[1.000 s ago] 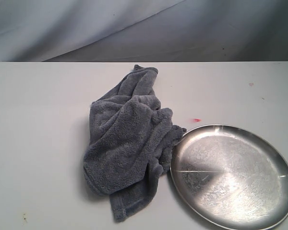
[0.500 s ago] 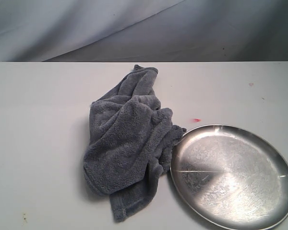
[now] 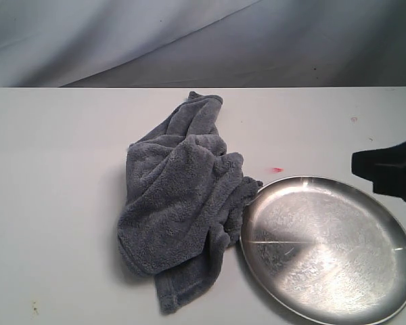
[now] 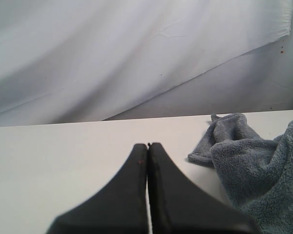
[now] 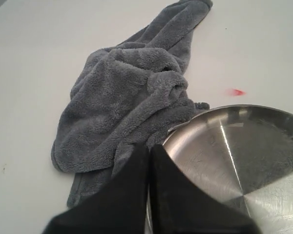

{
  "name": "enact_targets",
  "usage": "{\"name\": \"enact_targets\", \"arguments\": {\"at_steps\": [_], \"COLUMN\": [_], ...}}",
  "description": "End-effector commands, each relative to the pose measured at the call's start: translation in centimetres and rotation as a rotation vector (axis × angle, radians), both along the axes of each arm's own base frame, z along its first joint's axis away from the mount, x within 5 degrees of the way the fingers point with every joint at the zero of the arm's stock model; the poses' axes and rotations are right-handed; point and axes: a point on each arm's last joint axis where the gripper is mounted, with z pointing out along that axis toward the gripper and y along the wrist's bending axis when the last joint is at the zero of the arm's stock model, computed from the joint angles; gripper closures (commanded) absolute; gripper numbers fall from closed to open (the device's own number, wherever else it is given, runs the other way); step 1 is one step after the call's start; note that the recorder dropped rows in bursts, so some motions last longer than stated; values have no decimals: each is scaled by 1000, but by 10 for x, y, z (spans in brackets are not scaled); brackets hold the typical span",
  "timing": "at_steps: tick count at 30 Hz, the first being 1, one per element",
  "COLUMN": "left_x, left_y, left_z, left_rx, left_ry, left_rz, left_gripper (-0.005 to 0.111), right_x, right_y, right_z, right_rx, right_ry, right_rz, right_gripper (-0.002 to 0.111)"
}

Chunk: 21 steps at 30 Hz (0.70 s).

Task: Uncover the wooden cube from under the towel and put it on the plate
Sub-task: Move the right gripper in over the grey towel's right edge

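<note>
Hovering by the far right rim of the plate (image 3: 328, 250), the right gripper (image 5: 149, 145) is clenched empty, like the left gripper (image 4: 147, 145). The bunched towel (image 3: 179, 203) touches the plate's left rim; the wooden cube is hidden.

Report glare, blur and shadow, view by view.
Exterior view: streaky glare on the plate, right gripper a dark smear at the edge. Left wrist view: left gripper soft, towel sharper. Right wrist view: glare streak on the plate, gripper defocused.
</note>
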Motion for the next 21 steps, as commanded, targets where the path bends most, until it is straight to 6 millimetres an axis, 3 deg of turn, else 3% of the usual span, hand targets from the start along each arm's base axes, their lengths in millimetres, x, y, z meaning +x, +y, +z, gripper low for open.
{"name": "enact_targets", "arguments": {"at_steps": [1, 12, 21], "left_x": [0, 0, 0], "left_y": [0, 0, 0], "left_z": [-1, -1, -1], "left_rx": [-4, -4, -4], "left_ry": [-1, -1, -1], "left_rz": [-5, -5, -5], "left_gripper": [107, 107, 107], "right_x": [17, 44, 73], "right_y": [11, 71, 105], "right_z": [5, -15, -40], "right_rx": [-35, -118, -293], "right_ry": [38, 159, 218], "right_rz": [53, 232, 212], "right_gripper": [108, 108, 108]}}
